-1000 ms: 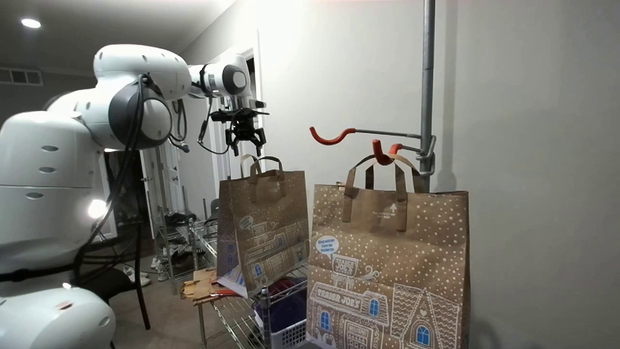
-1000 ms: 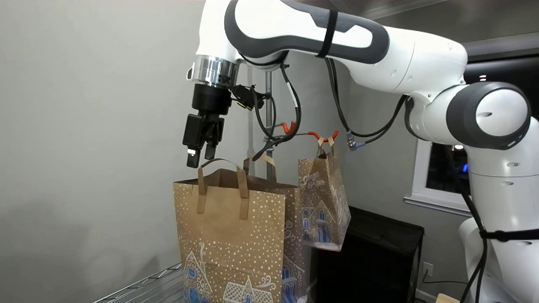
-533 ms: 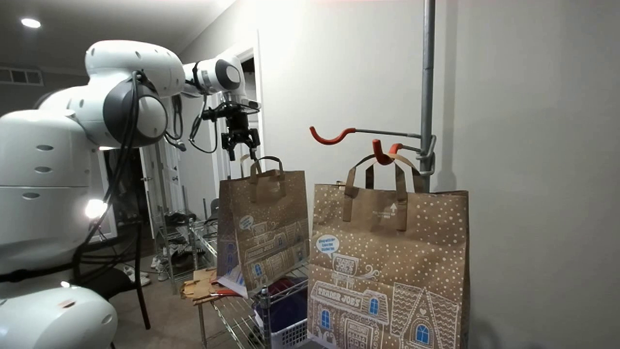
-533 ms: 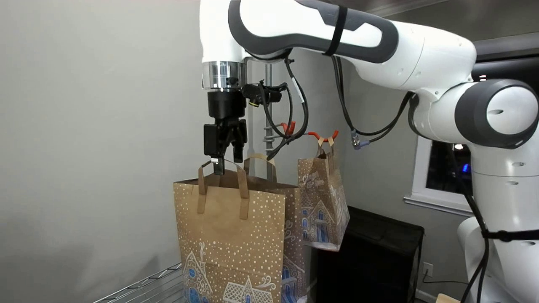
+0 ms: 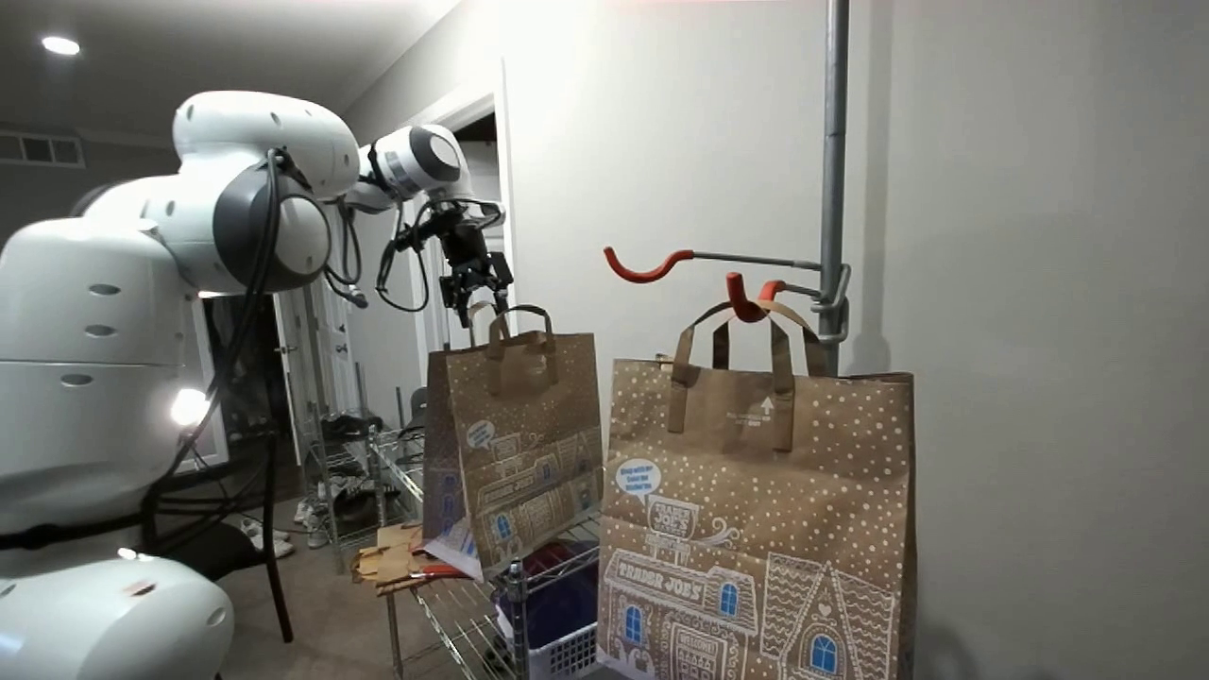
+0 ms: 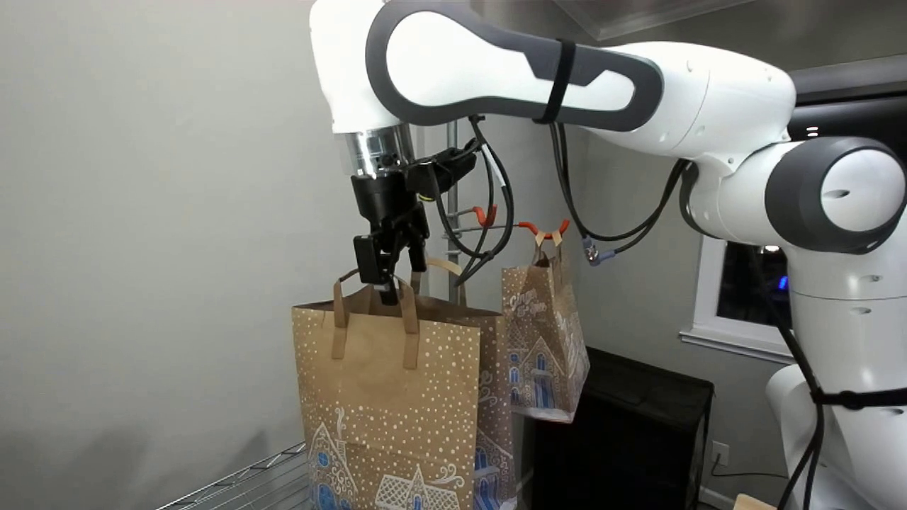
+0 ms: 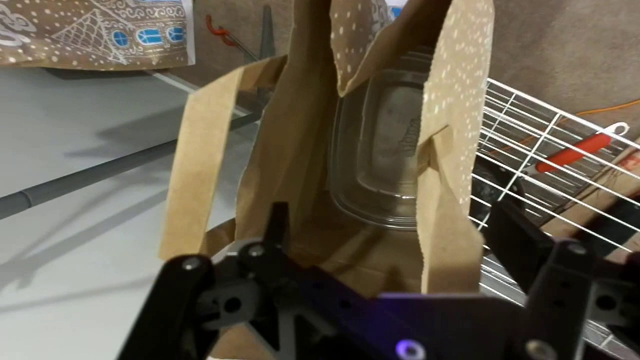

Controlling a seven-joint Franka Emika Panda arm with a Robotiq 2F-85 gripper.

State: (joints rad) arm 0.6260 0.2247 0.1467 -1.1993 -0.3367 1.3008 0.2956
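My gripper [image 5: 484, 312] is open at the top of a brown paper bag [image 5: 515, 444] that stands on a wire rack. The gripper [image 6: 404, 280] overlaps the bag's near handle in an exterior view and hides part of it. In the wrist view the fingers [image 7: 395, 232] are wide apart. One is over the bag's opening, the other outside its wall. The bag's rim and a handle [image 7: 450, 240] lie between them; contact cannot be told. The far handle [image 7: 200, 165] stands up to the left. A clear plastic container [image 7: 385, 145] lies inside the bag.
A similar paper bag [image 5: 756, 491] hangs from red-tipped hooks [image 5: 746, 300] on a grey metal pole [image 5: 835, 142]. The wire rack [image 5: 463, 623] holds a white basket [image 5: 567, 654]. A red-handled tool [image 7: 575, 154] shows in the wrist view. A black box [image 6: 623, 425] stands behind.
The gripper has come down to the standing bag's handles, moved to the right in an exterior view, and tilted. Both bags have stayed in place.
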